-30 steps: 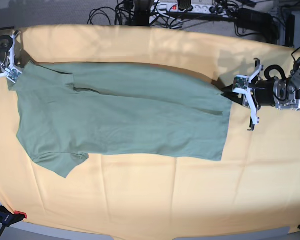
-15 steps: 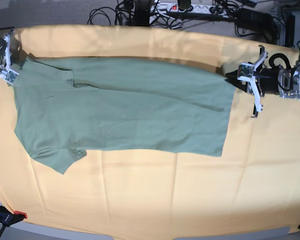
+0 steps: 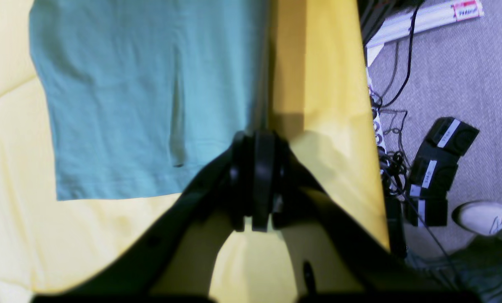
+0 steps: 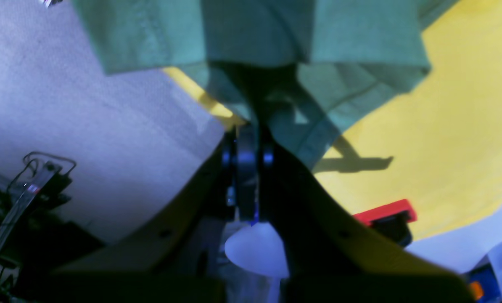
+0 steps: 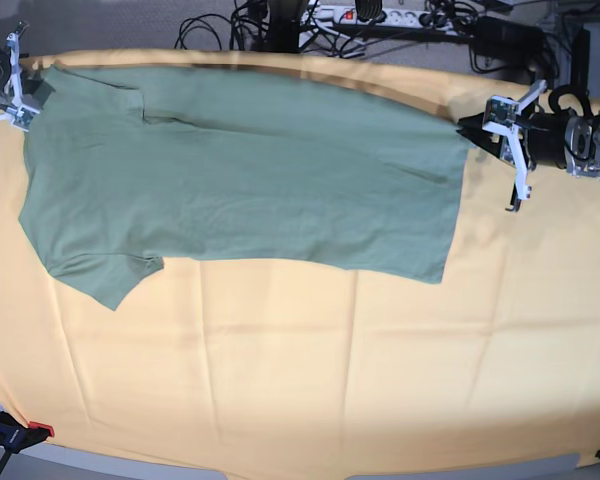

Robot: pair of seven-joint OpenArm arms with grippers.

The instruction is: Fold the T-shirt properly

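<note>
The sage-green T-shirt (image 5: pixel 240 180) lies stretched sideways across the far half of the table, one sleeve (image 5: pixel 105 275) pointing toward the front left. My left gripper (image 5: pixel 473 128) is at the shirt's far right corner, shut on the hem. In the left wrist view its closed fingertips (image 3: pixel 255 141) pinch the edge of the T-shirt (image 3: pixel 141 92). My right gripper (image 5: pixel 25 88) is shut on the shoulder end at the far left. In the right wrist view the T-shirt (image 4: pixel 255 38) bunches above the gripper (image 4: pixel 247 132). The held far edge sits well above the table, with a shadow under it.
A yellow-orange cloth (image 5: pixel 300 380) covers the table. Cables and a power strip (image 5: pixel 380 14) lie on the floor behind the far edge. A red clamp (image 5: pixel 35 431) grips the front left corner. Black boxes (image 3: pixel 440 160) and a shoe (image 3: pixel 482 214) are on the floor.
Both grippers have moved toward the far edge of the table, staying shut, and the T-shirt has slid that way with them, stretched between them.
</note>
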